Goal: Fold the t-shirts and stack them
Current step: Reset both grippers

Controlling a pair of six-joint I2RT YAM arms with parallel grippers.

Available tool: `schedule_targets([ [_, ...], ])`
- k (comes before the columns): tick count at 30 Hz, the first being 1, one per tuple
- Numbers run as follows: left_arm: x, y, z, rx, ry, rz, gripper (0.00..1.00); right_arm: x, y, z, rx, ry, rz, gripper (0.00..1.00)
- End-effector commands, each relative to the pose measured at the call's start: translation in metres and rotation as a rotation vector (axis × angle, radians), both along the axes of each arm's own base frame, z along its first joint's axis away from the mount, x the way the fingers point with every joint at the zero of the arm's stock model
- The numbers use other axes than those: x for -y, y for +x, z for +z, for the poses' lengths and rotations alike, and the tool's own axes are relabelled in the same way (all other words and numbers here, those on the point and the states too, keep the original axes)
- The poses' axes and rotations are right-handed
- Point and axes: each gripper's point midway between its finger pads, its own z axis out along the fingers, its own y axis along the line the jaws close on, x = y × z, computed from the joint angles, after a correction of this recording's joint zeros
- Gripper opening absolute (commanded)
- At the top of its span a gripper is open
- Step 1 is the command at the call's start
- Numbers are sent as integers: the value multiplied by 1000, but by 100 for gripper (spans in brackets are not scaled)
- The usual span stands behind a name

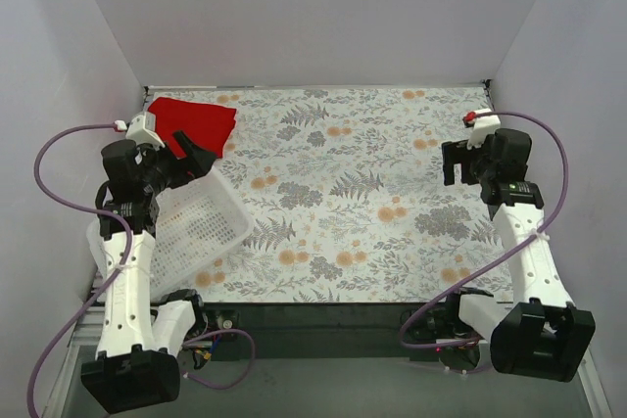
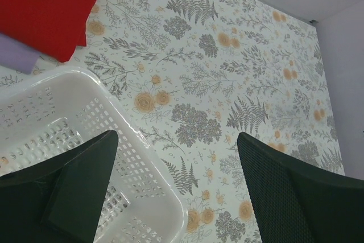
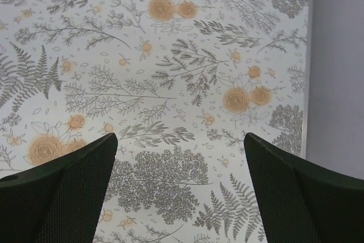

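Note:
A folded red t-shirt (image 1: pixel 199 122) lies at the far left corner of the floral table; it also shows in the left wrist view (image 2: pixel 48 7), with a bit of lilac cloth (image 2: pixel 17 54) beside it. My left gripper (image 1: pixel 193 162) is open and empty, raised over the far rim of the white basket (image 1: pixel 201 225), just near of the red shirt. In its wrist view the left gripper (image 2: pixel 177 146) hangs above the basket's corner (image 2: pixel 136 169). My right gripper (image 1: pixel 458 162) is open and empty, raised over the table's right side (image 3: pixel 181 146).
The white perforated basket sits at the left front of the table, with nothing in the part I can see. Grey walls (image 1: pixel 323 7) enclose the table on three sides; the right wall (image 3: pixel 338 72) is close to my right gripper. The floral cloth (image 1: pixel 353 193) covers the table.

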Motion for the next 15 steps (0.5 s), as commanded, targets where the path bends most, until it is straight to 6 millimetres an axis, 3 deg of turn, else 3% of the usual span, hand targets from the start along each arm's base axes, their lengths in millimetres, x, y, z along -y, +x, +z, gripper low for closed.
schedule_targets([
  [1, 1, -15, -5, 6, 23, -1, 86, 20, -9, 1, 13, 47, -203, 98],
  [8, 8, -17, -2, 17, 26, -20, 86, 43, -23, 22, 104, 59, -391, 98],
  [15, 7, -15, 1, 21, 45, -18, 86, 36, -23, 27, 129, 30, -308, 98],
])
